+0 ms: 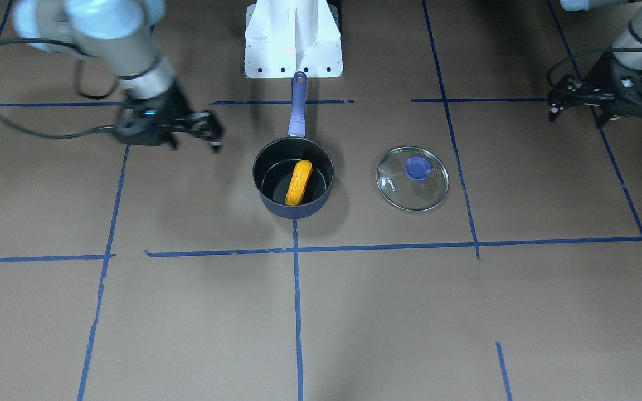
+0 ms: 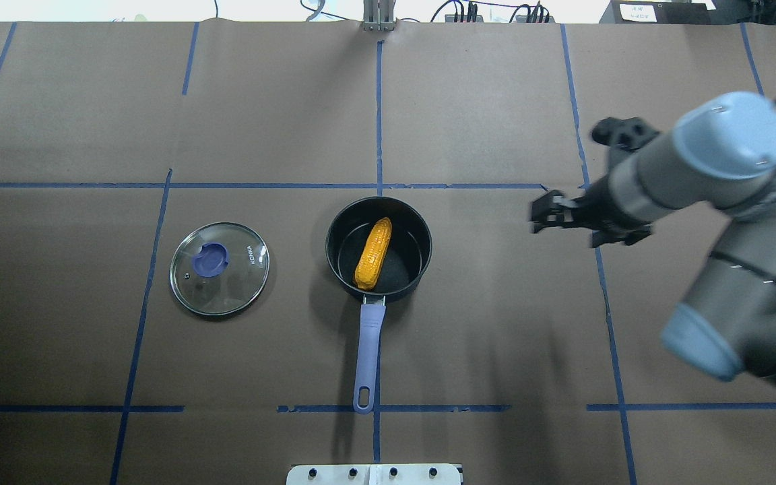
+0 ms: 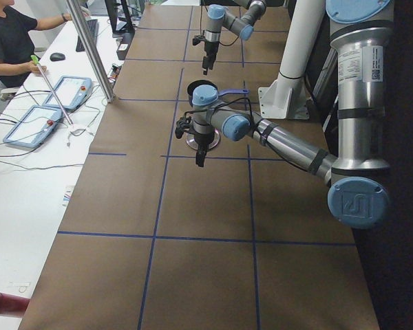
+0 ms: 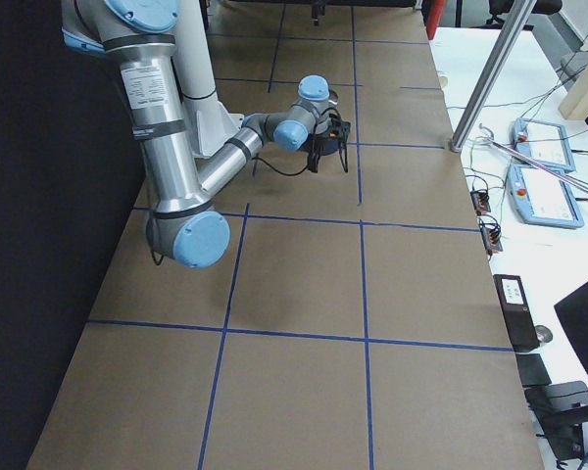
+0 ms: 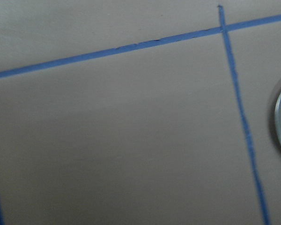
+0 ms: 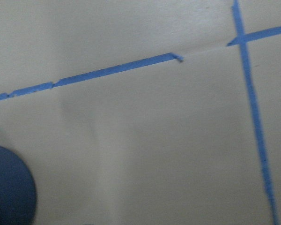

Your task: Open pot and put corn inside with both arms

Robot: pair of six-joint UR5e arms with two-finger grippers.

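The dark navy pot (image 1: 271, 178) stands open at the table's middle, its purple-blue handle pointing toward the robot's base. The orange-yellow corn (image 1: 298, 182) lies inside it, leaning on the wall; the overhead view shows both the corn (image 2: 372, 252) and the pot (image 2: 409, 246). My right gripper (image 1: 215, 133) hovers open and empty beside the pot, apart from it, and also shows in the overhead view (image 2: 537, 217). My left gripper (image 1: 552, 106) is open and empty, far out past the lid.
The round glass lid (image 1: 413, 192) with a blue knob lies flat on the table on my left of the pot, also in the overhead view (image 2: 219, 268). The white central stand (image 1: 293, 50) is behind the pot handle. Blue tape lines cross the brown table.
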